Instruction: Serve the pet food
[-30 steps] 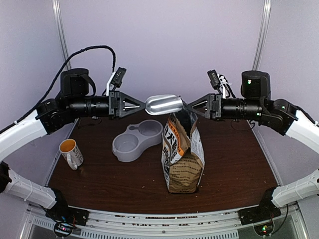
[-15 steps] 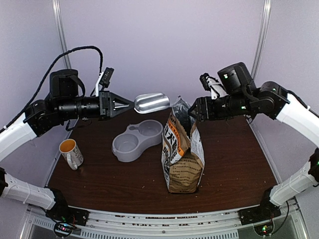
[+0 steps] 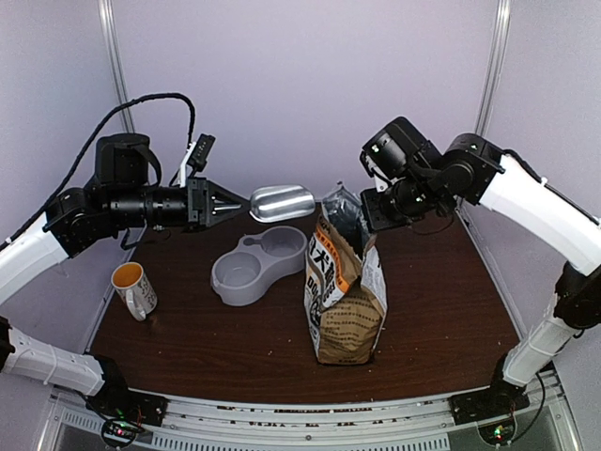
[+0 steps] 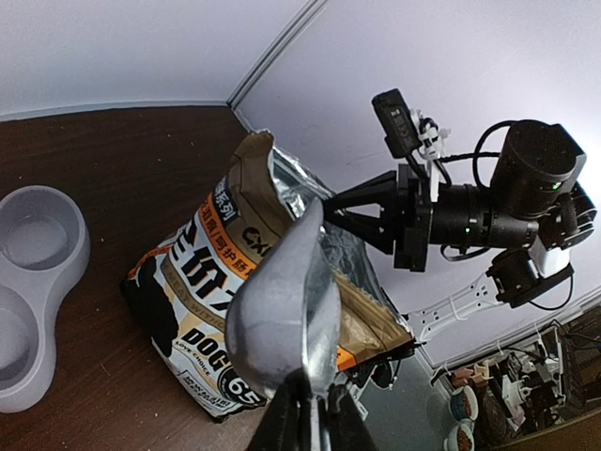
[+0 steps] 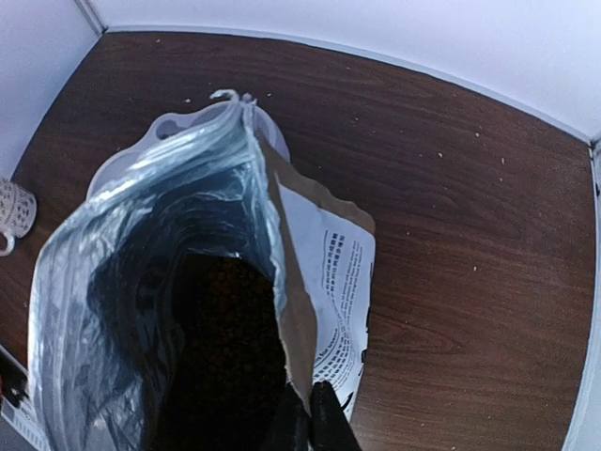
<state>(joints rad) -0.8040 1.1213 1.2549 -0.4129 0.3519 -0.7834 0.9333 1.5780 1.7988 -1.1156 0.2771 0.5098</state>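
Brown kibble lies in the bag below right tool, scoop apart.

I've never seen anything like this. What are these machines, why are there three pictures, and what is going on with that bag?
These are two robot arms bolted at the near edge of a table. One picture comes from a fixed camera above and behind them. The other two come from small cameras on each arm's wrist, looking along its claw. On the table stand an open bag of dog food, a grey double bowl and a mug. The left claw holds a metal scoop in the air near the bag's mouth. The right claw seems to pinch the bag's rim, holding it open; its camera looks down at the dark kibble inside.
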